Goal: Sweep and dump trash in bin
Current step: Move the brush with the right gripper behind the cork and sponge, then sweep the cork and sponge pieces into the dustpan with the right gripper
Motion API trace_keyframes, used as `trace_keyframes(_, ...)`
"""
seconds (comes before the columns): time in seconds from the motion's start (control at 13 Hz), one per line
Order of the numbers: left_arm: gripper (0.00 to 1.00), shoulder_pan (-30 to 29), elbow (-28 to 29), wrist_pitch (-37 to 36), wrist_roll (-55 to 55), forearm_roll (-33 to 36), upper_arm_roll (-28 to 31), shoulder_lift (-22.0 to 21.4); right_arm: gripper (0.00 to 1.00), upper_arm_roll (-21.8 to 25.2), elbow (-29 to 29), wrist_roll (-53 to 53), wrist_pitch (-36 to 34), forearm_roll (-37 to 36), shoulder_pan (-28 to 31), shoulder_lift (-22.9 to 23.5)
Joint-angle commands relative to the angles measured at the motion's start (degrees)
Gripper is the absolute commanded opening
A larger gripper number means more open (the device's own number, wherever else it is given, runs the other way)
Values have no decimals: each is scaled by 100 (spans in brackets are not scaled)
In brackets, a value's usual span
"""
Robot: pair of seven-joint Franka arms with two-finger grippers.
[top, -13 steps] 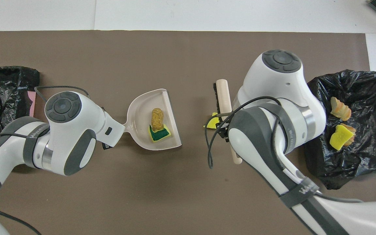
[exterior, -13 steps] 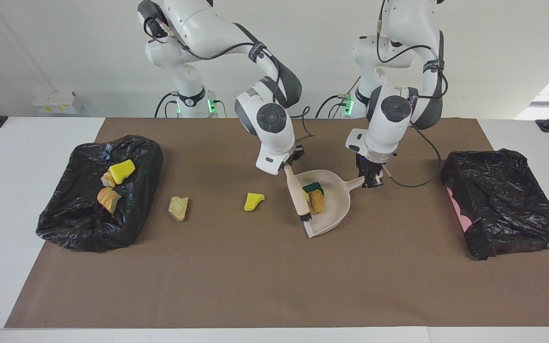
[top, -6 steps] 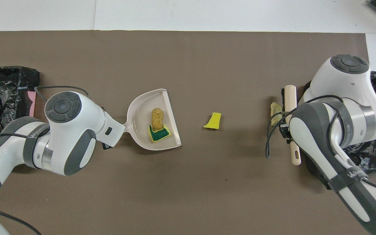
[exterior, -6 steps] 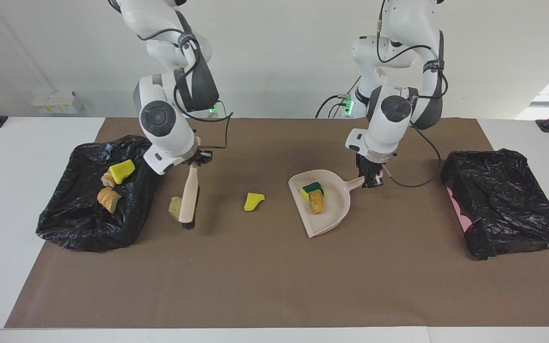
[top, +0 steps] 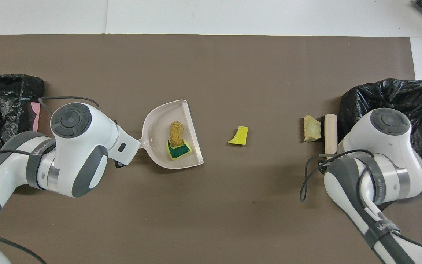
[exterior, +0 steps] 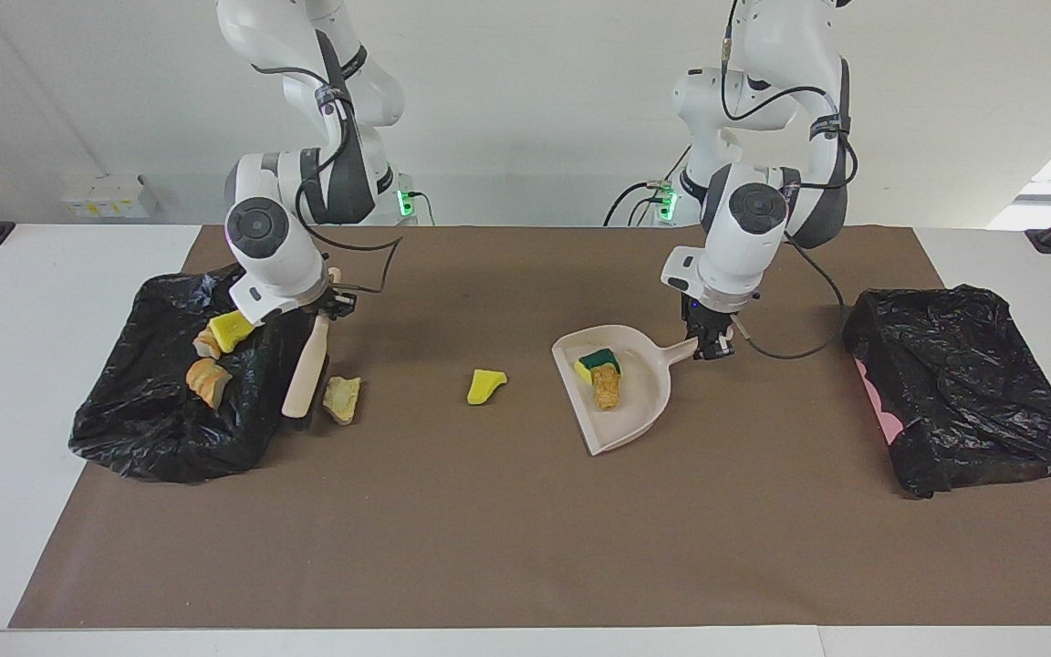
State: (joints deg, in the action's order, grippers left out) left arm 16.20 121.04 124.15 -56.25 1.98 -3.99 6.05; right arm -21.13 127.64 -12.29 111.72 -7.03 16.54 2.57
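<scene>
Right arm hides brush (top: 330, 129) handle end, bag (top: 387, 95) contents.

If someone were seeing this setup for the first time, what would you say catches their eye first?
Probably the beige dustpan mid-table, held by its handle in the left gripper, with a yellow-and-green sponge chunk and an orange-brown chunk inside. Next, the right gripper holding the brush beside a pale beige chunk, next to the black bag-lined bin at the right arm's end. A bright yellow chunk lies between brush and dustpan.
</scene>
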Motion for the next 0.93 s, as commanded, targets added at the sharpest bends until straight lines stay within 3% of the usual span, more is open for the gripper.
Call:
trace_keyframes(0.0, 0, -20, 236, 144, 114, 119, 12, -192, 0, -76, 15, 113, 209, -115, -307, 6)
trace_keyframes(0.54, 0, -133, 323, 144, 158, 119, 21, -227, 0, -84, -854, -1, 104, 386, -1634, 911)
trace_keyframes(0.85, 0, -152, 394, 144, 158, 119, 21, -271, 0, -84, -1495, -255, 183, 1290, -2470, 1253)
